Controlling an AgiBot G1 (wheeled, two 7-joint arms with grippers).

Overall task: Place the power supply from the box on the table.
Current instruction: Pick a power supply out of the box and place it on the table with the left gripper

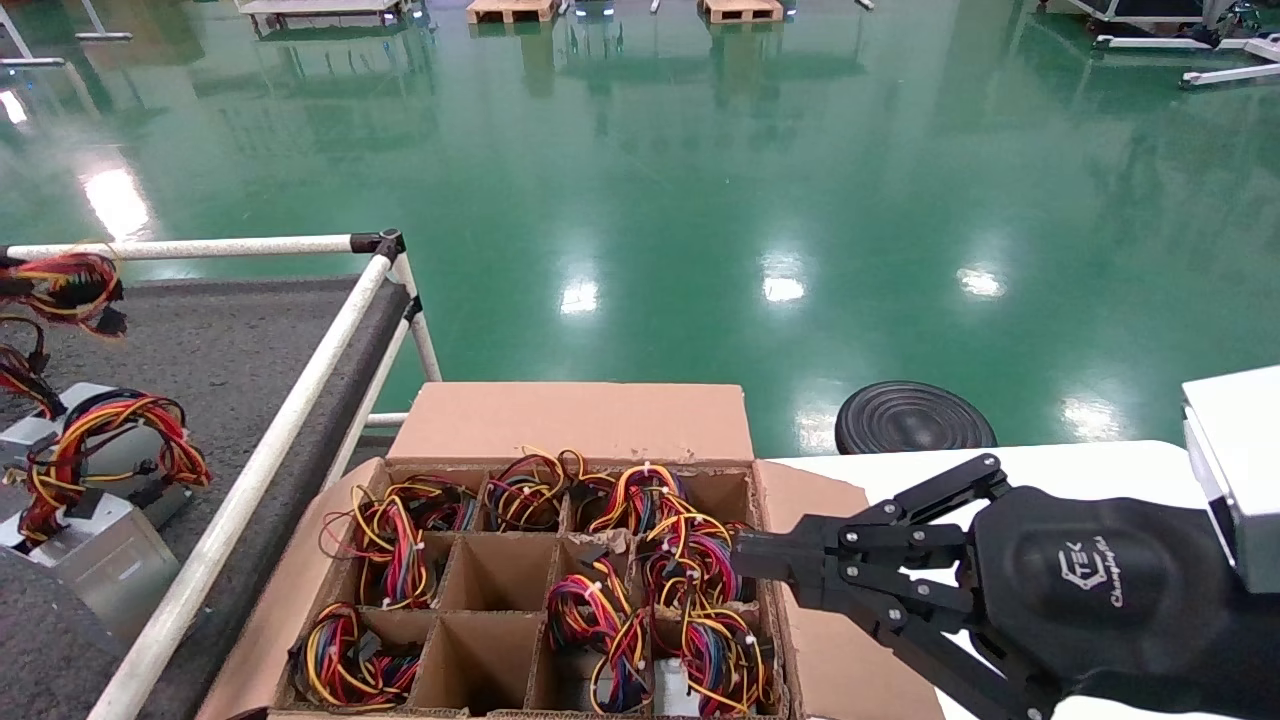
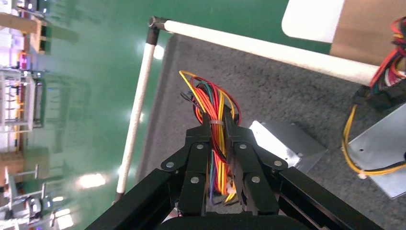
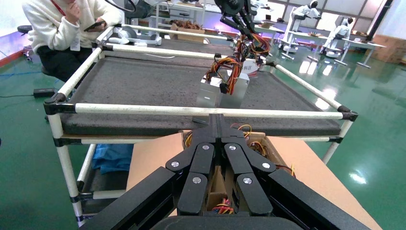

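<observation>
Head view looks down on box point(image 1: 560, 560); wrist views close behind jaws; all share table point(image 1: 230, 340)

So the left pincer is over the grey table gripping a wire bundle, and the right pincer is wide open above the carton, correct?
Not quite. The right pincer is shut, not open: the right wrist view shows its fingers pressed together over the box. The rest holds: the left wrist view shows the left pincer above the table, shut on the wire bundle.
</observation>
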